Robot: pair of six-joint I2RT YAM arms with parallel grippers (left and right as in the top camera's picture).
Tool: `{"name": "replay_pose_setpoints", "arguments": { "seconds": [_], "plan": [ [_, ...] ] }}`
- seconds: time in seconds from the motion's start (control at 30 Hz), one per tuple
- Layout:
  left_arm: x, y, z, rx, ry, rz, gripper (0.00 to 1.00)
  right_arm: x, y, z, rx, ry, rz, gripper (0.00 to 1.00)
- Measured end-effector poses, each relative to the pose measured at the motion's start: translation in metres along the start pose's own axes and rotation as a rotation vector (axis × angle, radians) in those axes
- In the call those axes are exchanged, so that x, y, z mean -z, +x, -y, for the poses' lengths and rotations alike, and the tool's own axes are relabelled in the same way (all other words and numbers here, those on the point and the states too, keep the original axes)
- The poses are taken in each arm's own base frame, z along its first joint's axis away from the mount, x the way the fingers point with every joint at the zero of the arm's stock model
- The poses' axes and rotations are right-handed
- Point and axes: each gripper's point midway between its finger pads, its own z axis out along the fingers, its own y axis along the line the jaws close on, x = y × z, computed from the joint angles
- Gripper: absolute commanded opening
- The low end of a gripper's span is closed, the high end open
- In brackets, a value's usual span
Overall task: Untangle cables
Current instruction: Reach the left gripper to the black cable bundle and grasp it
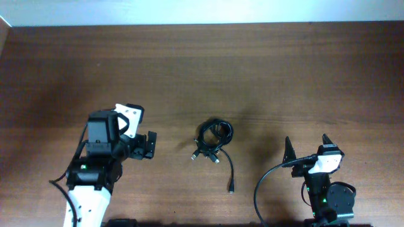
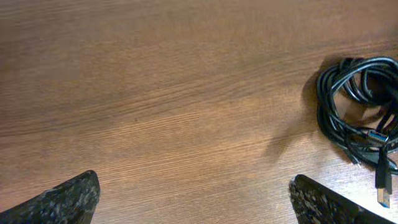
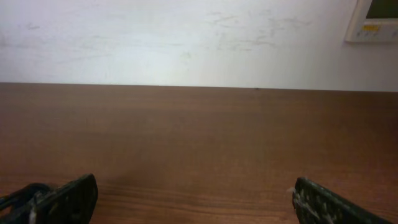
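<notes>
Two YAM arms flank a dark wood-grain table [image 1: 252, 63], smooth and matte. We see the left gripper [image 1: 146, 146] w/ speckled black fingers [image 2: 62, 199] spread wide; the right gripper [image 1: 307, 146] also has its jaws apart, gripping nothing. Btwn them, mid-table, lie the cables [image 1: 213, 139]: thin glossy black cords wound in a small round knot, metal-tipped plugs [image 2: 384, 193] poking out, one loose tail trailing toward the arms' side. They touch neither gripper.

Cables [image 1: 213, 145] in overhead and left-wrist views
</notes>
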Motion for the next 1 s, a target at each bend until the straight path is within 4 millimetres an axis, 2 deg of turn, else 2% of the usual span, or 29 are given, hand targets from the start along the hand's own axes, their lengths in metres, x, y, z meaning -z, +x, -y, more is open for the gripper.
{"name": "replay_pose_setpoints", "arguments": {
  "seconds": [0.3,0.43,0.6,0.73,0.83,0.93,1.0],
  "plan": [
    [-0.008,0.009,0.019,-0.071,0.093,-0.051,0.99,0.0,0.0,0.0,0.0,0.0,0.0,0.99],
    [-0.019,0.006,0.043,-0.15,0.15,-0.06,0.99,0.0,0.0,0.0,0.0,0.0,0.0,0.99],
    [-0.033,0.021,0.091,-0.323,0.265,-0.132,0.99,0.0,0.0,0.0,0.0,0.0,0.0,0.99],
    [-0.044,0.024,0.112,-0.399,0.319,-0.142,0.99,0.0,0.0,0.0,0.0,0.0,0.0,0.99],
    [-0.044,0.009,0.133,-0.412,0.415,-0.067,0.99,0.0,0.0,0.0,0.0,0.0,0.0,0.99],
    [-0.029,-0.012,0.149,-0.413,0.497,-0.017,0.99,0.0,0.0,0.0,0.0,0.0,0.0,0.99],
    [-0.016,-0.039,0.153,-0.438,0.515,0.0,0.99,0.0,0.0,0.0,0.0,0.0,0.0,0.99]
  ]
}}
